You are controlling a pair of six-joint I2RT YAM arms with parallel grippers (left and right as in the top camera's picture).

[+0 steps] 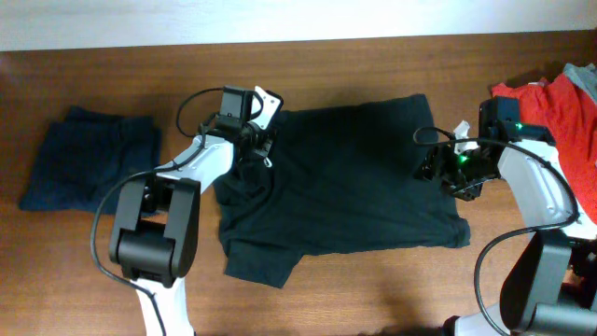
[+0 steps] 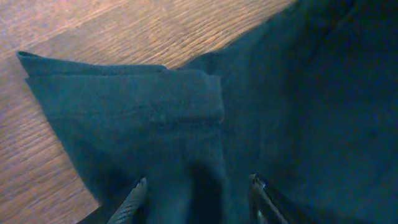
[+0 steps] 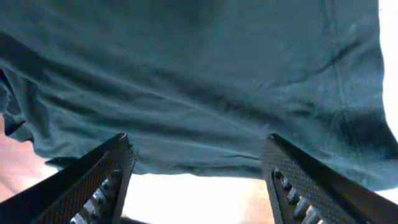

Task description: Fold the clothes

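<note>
Cloth first, from overhead: the black T-shirt (image 1: 354,187) lies spread across the middle of the wooden table (image 1: 373,61). It is mostly flat, with creases over the body and one sleeve sticking out at its near-left corner. Your left gripper (image 1: 261,147) is down at the shirt's far-left edge, on or just over the cloth. Your right gripper (image 1: 431,168) is at the shirt's right edge, about halfway along that side. From up here the jaw gap on either arm is too small to read. A folded navy garment (image 1: 89,163) lies well off to the left, apart from the shirt. A red garment (image 1: 550,98) is heaped at the far-right corner of the table, behind your right arm. Left wrist view: the black T-shirt (image 2: 298,106) fills the right and lower frame. A folded-over corner with a stitched hem runs out to a point on the bare table (image 2: 93,31). Both fingertips (image 2: 134,199) show at the bottom edge, set apart, with a soft ridge of cloth between them. Your left gripper (image 2: 198,180) stands parted, not pinched, and you cannot tell from this angle whether the tips touch the fabric. Right wrist view: the black T-shirt (image 3: 199,81) stretches across the upper frame, its rumpled edge crossing just past the tips. The two ridged fingers (image 3: 93,186) stand at the lower corners, far from each other. Your right gripper (image 3: 196,146) is spread wide and clamps nothing. Below the shirt's edge, the gap shows only a washed-out bright surface.
</note>
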